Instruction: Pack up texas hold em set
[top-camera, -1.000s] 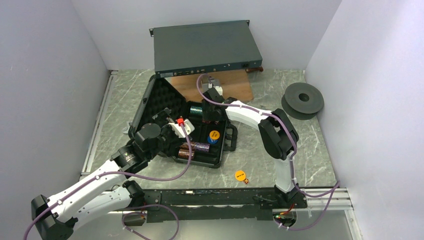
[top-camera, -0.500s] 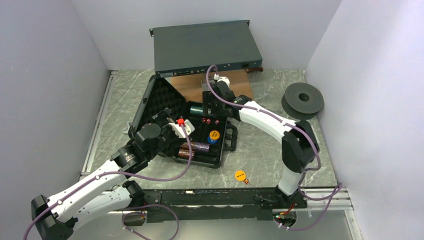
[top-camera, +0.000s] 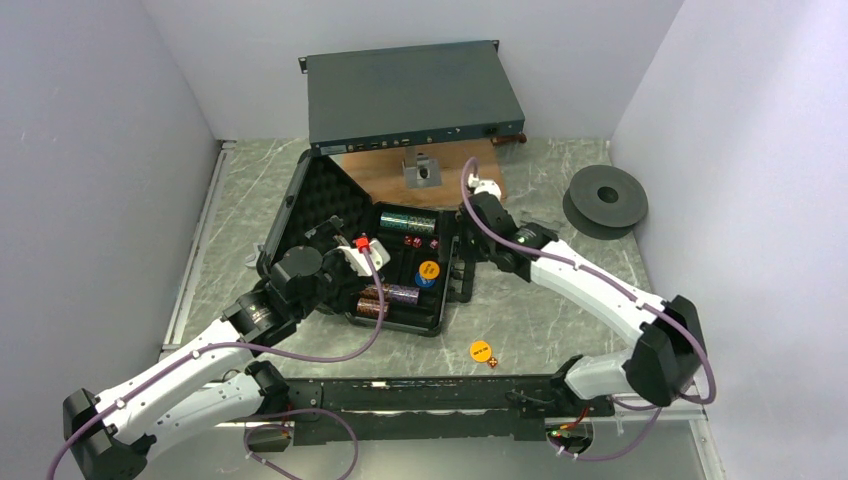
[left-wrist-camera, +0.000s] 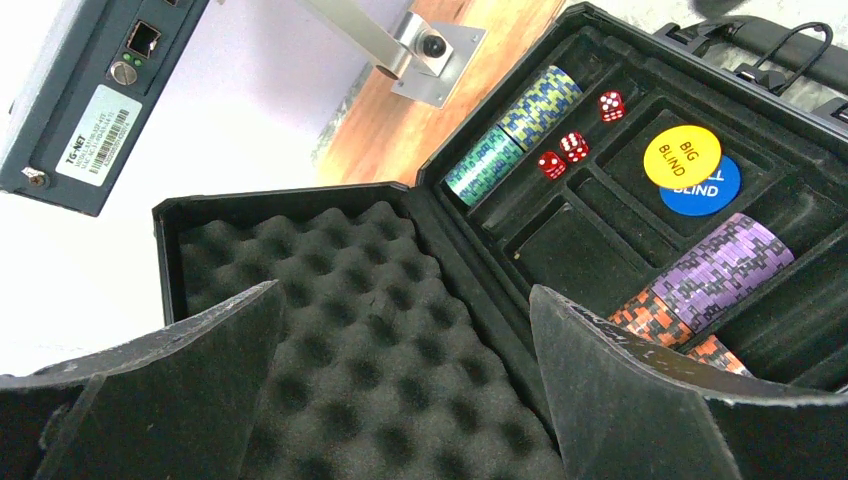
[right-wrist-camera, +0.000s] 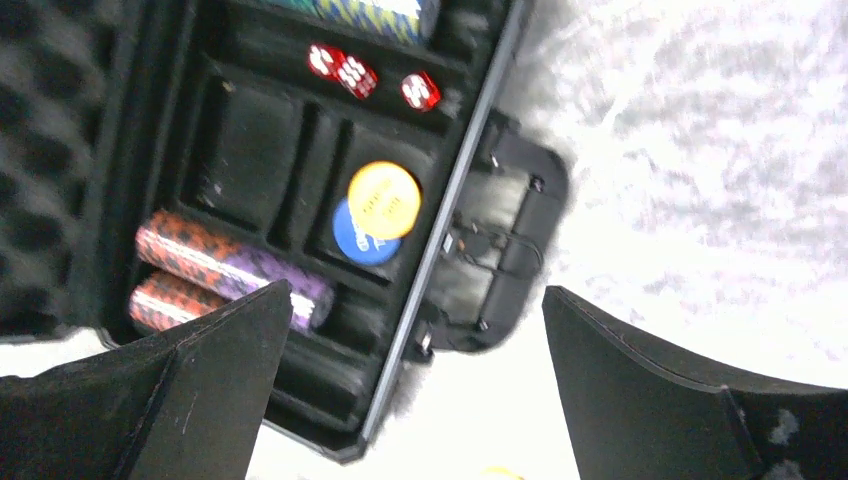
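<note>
Left gripper (left-wrist-camera: 405, 300): jaws spread wide, forearm pointing to 2 o'clock. Right gripper (right-wrist-camera: 415, 300): jaws spread wide too, forearm pointing to 10 o'clock.

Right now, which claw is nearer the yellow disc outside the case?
Right. The right claw is by the case handle, beyond the yellow disc; the left claw sits across the case, farther away.

A: What stands at the rear of the grey marbled table (top-camera: 600, 280)?

B: A dark grey rack unit (top-camera: 410, 95), its port face turned toward the near edge. A wooden board (top-camera: 372, 180) lies just in front of it and carries a small metal bracket (top-camera: 421, 171).

A: And to the right?

B: A black spool (top-camera: 605, 200) lies flat near the right wall, well apart from the board.
</note>
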